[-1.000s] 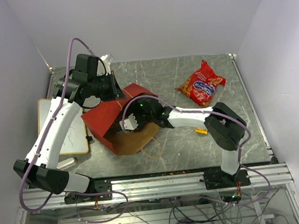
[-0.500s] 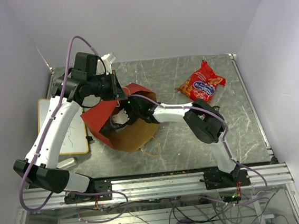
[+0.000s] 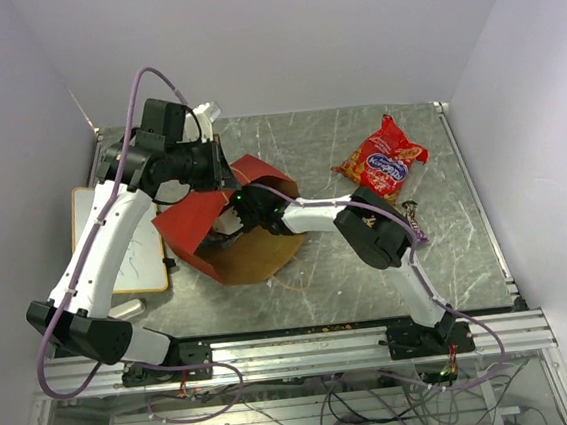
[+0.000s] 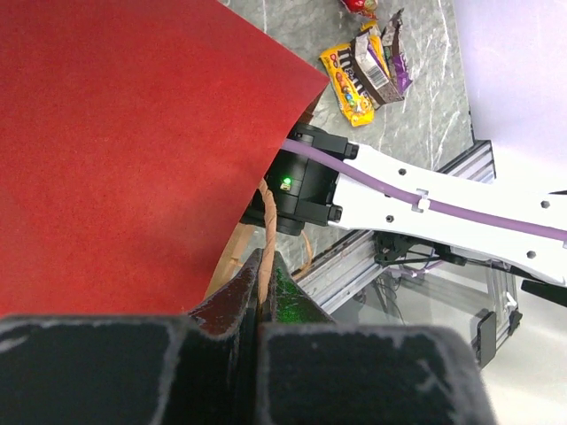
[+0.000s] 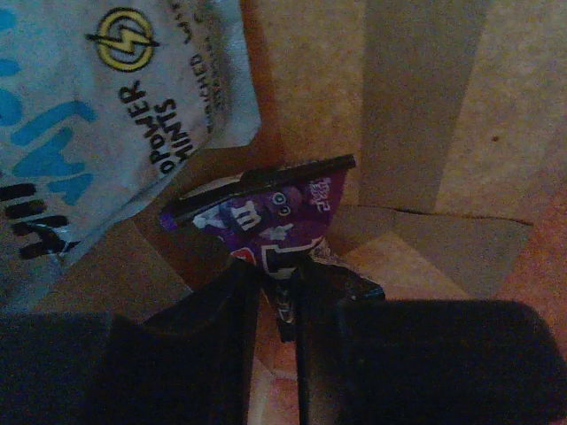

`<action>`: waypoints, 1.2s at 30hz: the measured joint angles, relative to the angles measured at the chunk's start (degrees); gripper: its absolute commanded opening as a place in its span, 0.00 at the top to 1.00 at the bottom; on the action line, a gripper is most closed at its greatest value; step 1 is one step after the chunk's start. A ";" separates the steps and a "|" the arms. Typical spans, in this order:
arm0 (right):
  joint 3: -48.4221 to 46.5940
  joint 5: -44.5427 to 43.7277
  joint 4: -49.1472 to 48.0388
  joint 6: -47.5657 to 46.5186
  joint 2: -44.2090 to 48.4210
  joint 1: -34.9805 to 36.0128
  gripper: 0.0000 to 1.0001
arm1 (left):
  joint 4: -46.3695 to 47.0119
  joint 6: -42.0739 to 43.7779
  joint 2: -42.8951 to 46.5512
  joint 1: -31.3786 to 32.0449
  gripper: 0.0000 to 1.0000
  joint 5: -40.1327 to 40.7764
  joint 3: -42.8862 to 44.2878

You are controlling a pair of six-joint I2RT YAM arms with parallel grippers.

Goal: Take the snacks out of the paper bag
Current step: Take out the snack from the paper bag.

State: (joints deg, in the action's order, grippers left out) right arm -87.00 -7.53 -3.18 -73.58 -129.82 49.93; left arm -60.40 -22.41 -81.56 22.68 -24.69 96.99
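Our left gripper [image 4: 263, 297] pinches the handle [image 4: 267, 221] of the paper bag [image 4: 115, 133]. Inside, our right gripper [image 5: 276, 297] clamps the purple packet [image 5: 270, 212].

My count: 1 paper bag [image 3: 189, 227], 1 red chip bag [image 3: 382, 160], 1 whiteboard [image 3: 145, 258], 3 loose candy packets [image 4: 345, 84] upper right of left-wrist view, 1 purple packet [image 5: 275, 217], 1 light-blue packet [image 5: 106, 115].

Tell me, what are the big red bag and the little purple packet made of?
The paper bag looks like stiff matte paper: flat red outside, brown kraft inside. The purple candy packet looks like thin plastic film, crinkled, with a flat sealed edge; dim light hides its sheen.
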 measured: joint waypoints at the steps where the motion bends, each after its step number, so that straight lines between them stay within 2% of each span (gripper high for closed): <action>1: 0.02 0.00 -0.28 0.20 0.02 0.02 0.88 | -0.04 0.07 0.02 0.00 0.93 0.15 0.20; 6: 2.29 0.42 -1.81 1.44 1.49 0.22 1.00 | -0.55 0.07 0.02 0.00 0.93 1.09 0.35; 17: 12.98 2.40 0.57 7.34 14.34 4.26 1.00 | 1.33 -3.02 0.94 0.00 0.93 1.07 -1.18; 23: 22.08 7.04 0.59 16.33 25.99 8.07 1.00 | 3.32 -4.94 1.42 0.00 0.93 0.48 -1.62; 31: 33.90 12.70 -0.33 29.88 43.36 9.60 1.00 | 5.77 -7.06 3.85 -0.04 0.93 -1.09 -6.69; 36: 34.93 11.80 -0.37 33.59 43.98 10.29 1.00 | 7.08 -8.00 3.89 -0.07 0.93 -1.70 -7.43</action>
State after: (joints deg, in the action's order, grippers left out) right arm -52.07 4.27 -3.55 -39.99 -85.84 60.23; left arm -53.32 -30.41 -77.67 22.61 -26.39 89.56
